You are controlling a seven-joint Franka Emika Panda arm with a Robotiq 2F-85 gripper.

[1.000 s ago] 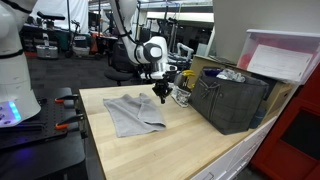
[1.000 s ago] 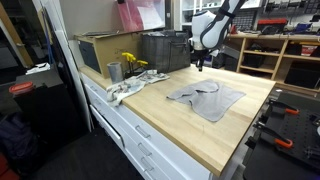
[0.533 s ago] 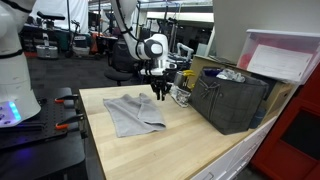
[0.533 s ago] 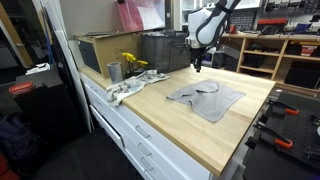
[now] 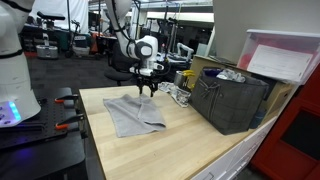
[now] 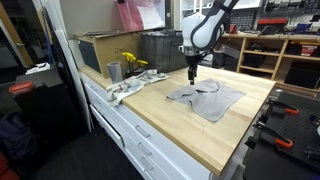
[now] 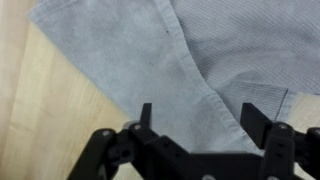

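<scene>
A grey cloth (image 5: pixel 132 112) (image 6: pixel 206 99) lies crumpled and partly folded on the light wooden tabletop (image 5: pixel 170 145). My gripper (image 5: pixel 146 88) (image 6: pixel 191 74) hangs a short way above the cloth's far edge, pointing straight down. In the wrist view the gripper (image 7: pixel 198 116) is open, its two dark fingers spread wide, with the cloth (image 7: pixel 150 60) and a folded seam directly below and nothing between them. A strip of bare wood (image 7: pixel 40 120) shows at the left of that view.
A dark grey crate (image 5: pixel 228 98) (image 6: pixel 164 50) stands at the table's far side beside a cardboard box (image 6: pixel 98 52). A metal cup (image 6: pixel 114 71), a yellow object (image 6: pixel 132 63) and a light rag (image 6: pixel 127 86) lie near the edge. Clamps (image 5: pixel 66 98) sit on the adjacent bench.
The gripper has opened from shut and moved sideways across the table to stand over the cloth's far edge. The cloth has not moved.
</scene>
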